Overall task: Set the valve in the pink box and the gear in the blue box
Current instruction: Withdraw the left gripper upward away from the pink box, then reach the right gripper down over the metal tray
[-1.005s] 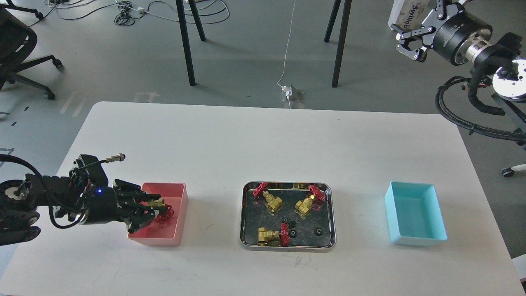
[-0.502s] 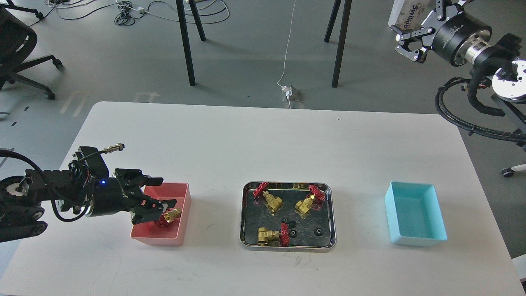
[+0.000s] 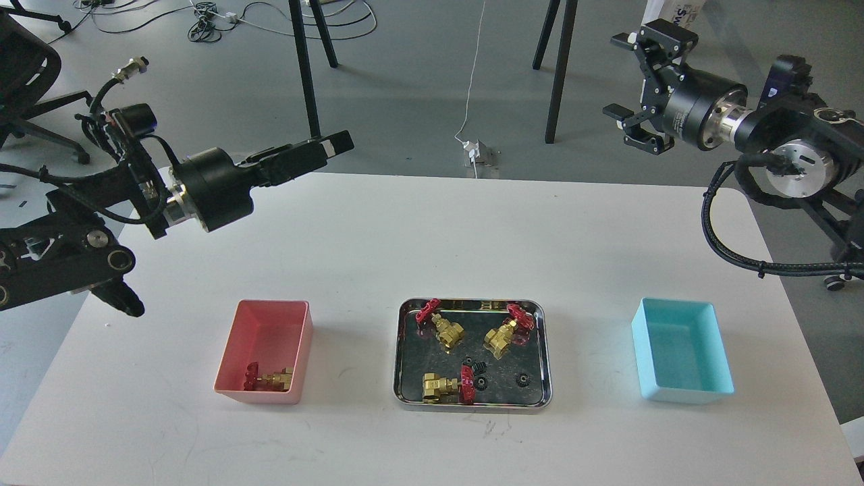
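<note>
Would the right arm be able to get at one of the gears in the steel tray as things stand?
Probably yes. The right gripper hangs open and empty above the table's far right, and nothing lies between it and the tray. The gear lies apart from the valves; the other two sit beside a valve's handwheel.

Grey floor (image 3: 405, 88) with cables (image 3: 223, 17), black table legs (image 3: 307, 67)

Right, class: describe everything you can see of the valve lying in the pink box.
The valve has a gold-brass body, seemingly metal, with a red spoked handwheel at its left end. It lies on its side on the floor of the pink box, along the front wall. Nothing else is in the box, and no end effector touches it.
</note>
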